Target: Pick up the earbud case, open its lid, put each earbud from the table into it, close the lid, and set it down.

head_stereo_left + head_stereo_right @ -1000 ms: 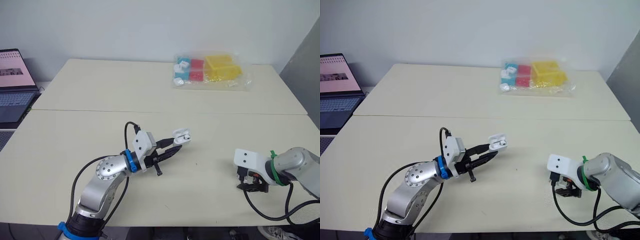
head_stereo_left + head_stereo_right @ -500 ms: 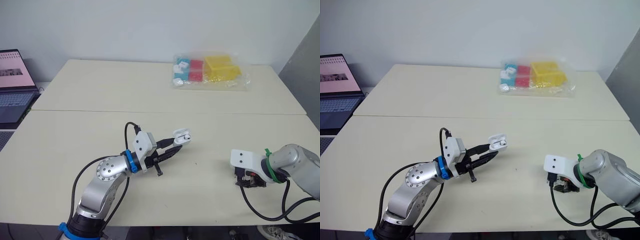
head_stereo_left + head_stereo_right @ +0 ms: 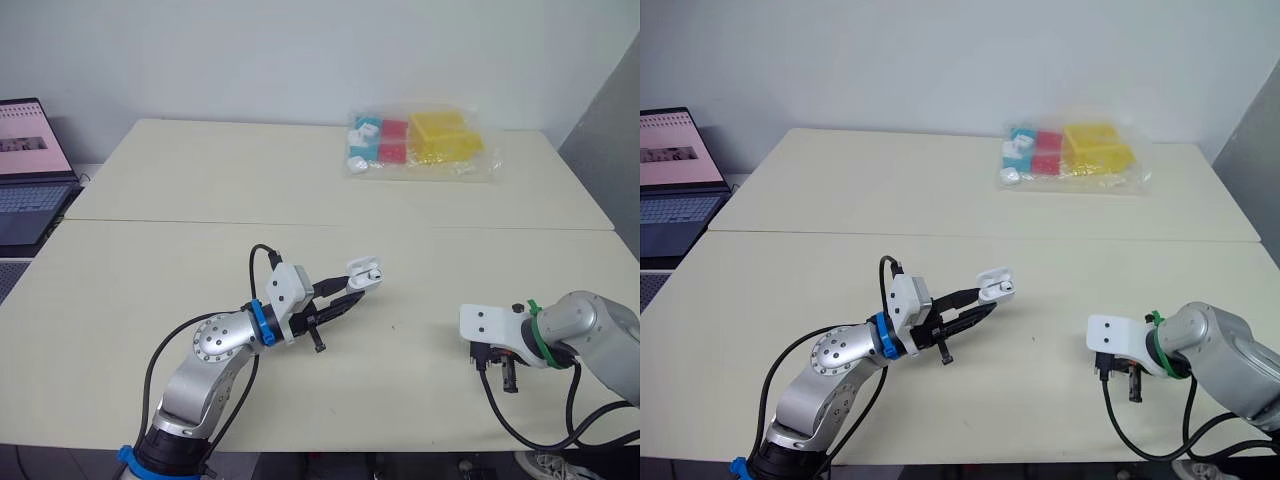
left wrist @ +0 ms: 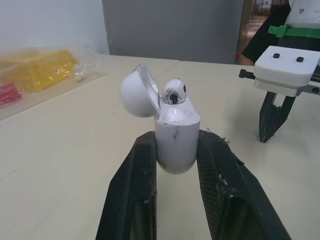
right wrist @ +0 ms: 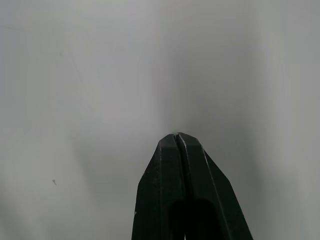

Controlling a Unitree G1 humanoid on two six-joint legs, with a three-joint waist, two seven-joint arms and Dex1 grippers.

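One white earbud (image 4: 174, 91) sits in the small white plastic earbud case (image 4: 176, 122), lid (image 4: 136, 91) open, gripped just above the beige desk (image 3: 180, 260) by the left end effector (image 4: 177, 144); right end effector (image 5: 176, 137) pinched closed, apparently empty, near the desk; second earbud, lid closing, set-down outstanding.

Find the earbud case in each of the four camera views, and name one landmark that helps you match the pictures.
Left eye view: earbud case, lid open, near centre, held at the left gripper's fingertips.
Right eye view: case just right of centre, same grip.
Left wrist view: case clamped between that gripper's two fingers.
Right wrist view: the right gripper, shut, pointing at the table.
Shared landmark: the right gripper, fingertips down near the table.
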